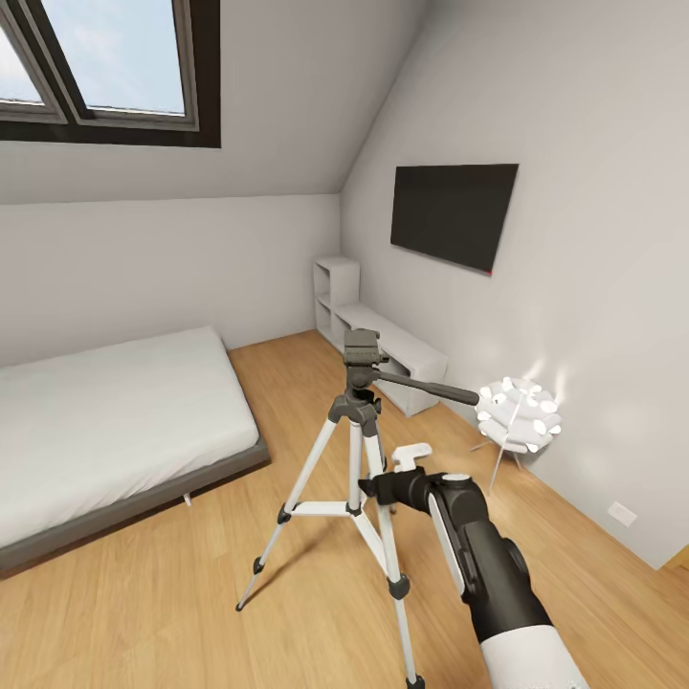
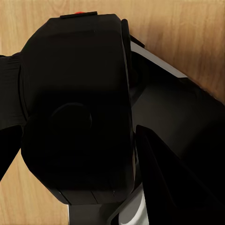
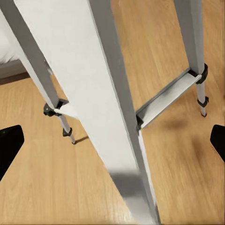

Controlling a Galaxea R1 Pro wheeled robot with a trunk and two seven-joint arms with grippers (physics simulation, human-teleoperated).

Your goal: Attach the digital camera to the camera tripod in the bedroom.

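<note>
I am in the bedroom [image 1: 144, 612], and the camera tripod [image 1: 356, 450] stands in the middle of the head picture, on the wood floor between the bed [image 1: 105, 421] at the left and the lamp [image 1: 519, 413] at the right. Its long axis runs straight up and down. The dark head, where the camera must sit, is at the top, and the long handle pokes out to the right.

My right arm is low and right of the middle in the head picture, and it reaches in to the legs. The right gripper [image 3: 112, 143] is open wide. I see its two dark tips at the far left and far right edges of the right wrist picture, with a silver leg running between them. It holds nothing.

The digital camera [image 2: 75, 108] is big and black in the left wrist picture, with a red bit at the top edge. I think the left gripper has it, but I cannot tell if the fingers are shut on it.

So the thing that matters is this: the tripod head is up high, and the right gripper is down by the legs. I think the left arm must bring the camera up over that head.
</note>
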